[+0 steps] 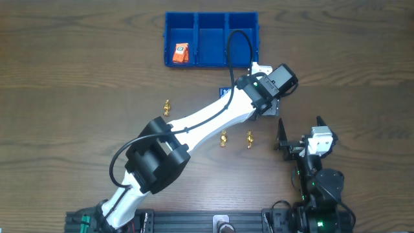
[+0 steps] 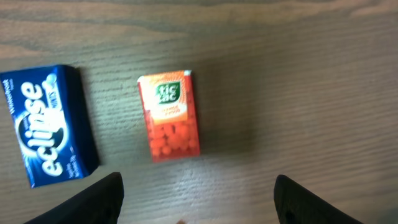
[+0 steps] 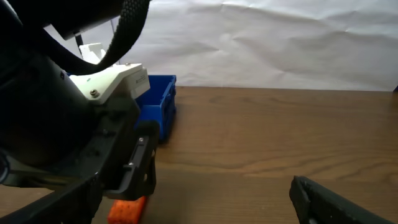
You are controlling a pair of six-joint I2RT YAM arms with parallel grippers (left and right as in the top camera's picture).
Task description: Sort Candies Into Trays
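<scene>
Orange box: your target, the orange box (image 2: 169, 115), lies flat on the tabletop (image 1: 77, 77) with its label up, tilted just a touch.
Neighbour: the blue box (image 2: 50, 124) sits near it on one side, with a strip of bare wood between them, not touching.
Left pincer: your left pincer (image 2: 198, 186) hangs above the orange box, wide open and holding nothing. The box looks a bit ahead of the fingertips, not between them yet.
Right pincer: your right pincer (image 1: 284, 139) is parked close by, well above the tabletop, also spread open and empty.
Handling: I reckon it's a light, rigid plastic box. It won't squash, but the smooth sides are probably slick, so it could squirt out or spin if you pinch off-centre.
Grip spot: go across the narrow width, one finger on each long edge, about mid-length. Your fingers are already lined up roughly that way.
Watch out: the finger on the blue box's side has to drop into that gap, so come down square or you'll nudge it.
Tray: the tray (image 1: 255, 39) already has a sorted box (image 1: 181, 53) of the same orange in its left compartment, so that's likely where this one goes.
Leftovers: gold candies (image 1: 224, 138) are still loose on the tabletop.
</scene>
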